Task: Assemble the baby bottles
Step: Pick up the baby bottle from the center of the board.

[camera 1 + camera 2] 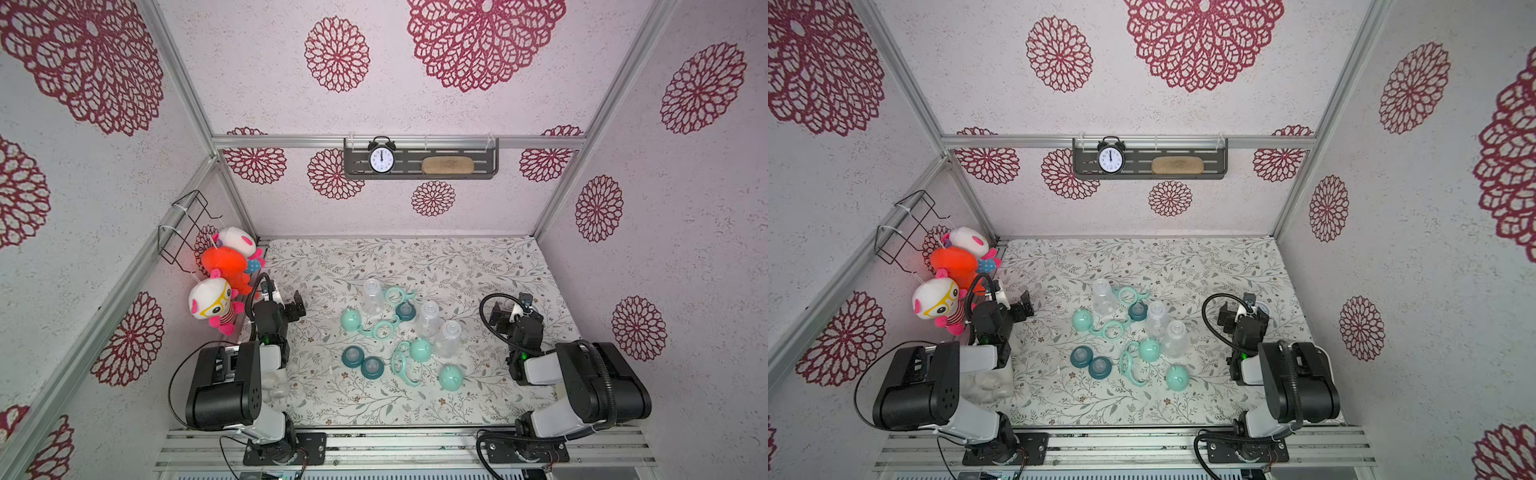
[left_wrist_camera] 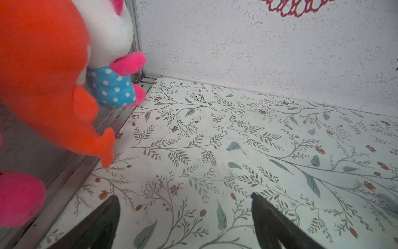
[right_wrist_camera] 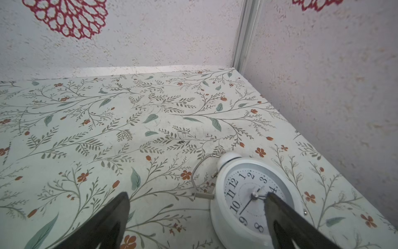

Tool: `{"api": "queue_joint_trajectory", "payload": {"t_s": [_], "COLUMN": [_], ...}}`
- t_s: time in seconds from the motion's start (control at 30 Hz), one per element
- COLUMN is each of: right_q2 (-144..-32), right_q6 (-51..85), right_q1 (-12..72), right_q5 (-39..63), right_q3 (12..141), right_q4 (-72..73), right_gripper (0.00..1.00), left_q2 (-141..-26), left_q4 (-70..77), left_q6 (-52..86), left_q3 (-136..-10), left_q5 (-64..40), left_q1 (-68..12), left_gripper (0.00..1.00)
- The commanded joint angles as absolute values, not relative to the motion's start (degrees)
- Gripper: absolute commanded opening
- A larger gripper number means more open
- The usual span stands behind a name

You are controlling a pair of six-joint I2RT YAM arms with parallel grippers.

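Parts all sit loose in the middle of the surface (image 1: 332,399), nothing joined yet. The clear bottles (image 1: 428,318) look upright, with mint rings (image 1: 382,328), teal collars (image 1: 353,356) and dome caps (image 1: 451,377) scattered around them. The left claw (image 2: 184,195) and right claw (image 3: 197,195) both gape empty, out at either side, probably to keep the pile reachable. A white clock (image 3: 254,200) lies just under the right one.
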State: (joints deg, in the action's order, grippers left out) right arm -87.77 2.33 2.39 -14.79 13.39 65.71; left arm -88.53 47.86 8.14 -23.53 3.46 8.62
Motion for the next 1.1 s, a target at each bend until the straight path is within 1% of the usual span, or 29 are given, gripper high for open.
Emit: {"api": "queue_joint_trajectory", "payload": {"t_s": [0.0,0.83,0.87,0.93,1.0,1.07], "right_q2": [-87.9,-87.8,-87.5,-85.4,-82.4,-79.1], "right_q6": [1.5,1.4,1.6,1.9,2.1,2.1], "right_q1": [2.1,2.1,2.2,2.3,2.4,2.6], "right_q5": [-14.6,-14.8,-15.8,-16.8,-18.0,-19.0], "right_q3": [14.8,14.7,14.7,15.0,16.1,18.2], "right_q4": [68.0,68.4,68.1,65.9,61.4,54.5], "right_gripper": [0.99,0.99,0.99,0.99,0.99,0.99], "left_q2": [-88.9,-88.7,-88.0,-85.1,-82.1,-80.9], "left_q4": [49.4,49.9,49.1,42.8,32.3,27.1], "left_q6": [7.5,7.4,7.3,7.1,7.6,7.3], "left_q3": [-24.6,-24.3,-24.7,-27.0,-31.3,-34.7], "left_q5": [3.3,3.5,3.5,4.1,4.8,5.5], "left_q1": [8.8,8.7,8.7,8.2,8.1,7.8], "left_gripper": [0.98,0.98,0.98,0.98,0.98,0.98]}}
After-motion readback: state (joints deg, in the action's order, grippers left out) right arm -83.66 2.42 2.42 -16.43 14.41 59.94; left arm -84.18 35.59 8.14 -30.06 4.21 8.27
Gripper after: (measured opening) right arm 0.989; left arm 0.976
